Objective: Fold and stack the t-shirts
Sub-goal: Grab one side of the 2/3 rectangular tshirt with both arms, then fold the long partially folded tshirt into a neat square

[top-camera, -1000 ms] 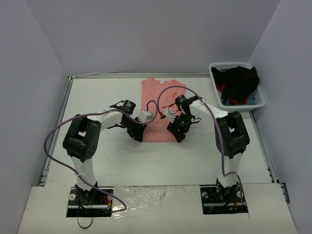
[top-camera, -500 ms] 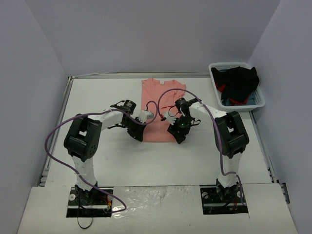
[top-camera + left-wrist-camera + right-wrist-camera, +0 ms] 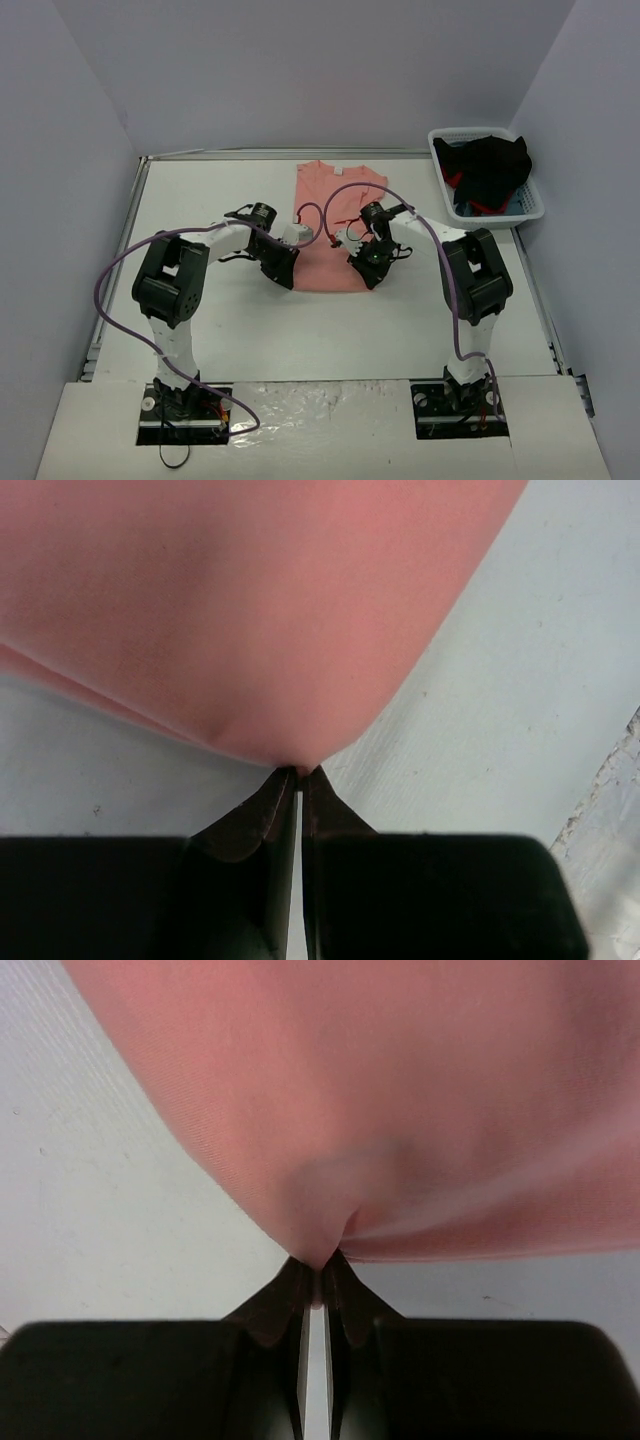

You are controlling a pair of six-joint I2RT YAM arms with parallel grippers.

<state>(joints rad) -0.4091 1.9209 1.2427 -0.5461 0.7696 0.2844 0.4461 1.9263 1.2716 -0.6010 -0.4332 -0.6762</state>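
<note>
Right tool now clamped on t-shirt corner, earlier apart; left tool clamped too.

A lab test cell — plain walls, bolted arms.

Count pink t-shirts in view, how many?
1. The salmon-pink t-shirt lies mid-table, near corners pinched by the left gripper and right gripper. The basket at far right holds dark clothes; more may hide underneath.

Near half of table bare: free passage in front of t-shirt. Left strip open to wall. White basket, piled dark clothes, blocks far right corner. Purple cables arch over centre.
</note>
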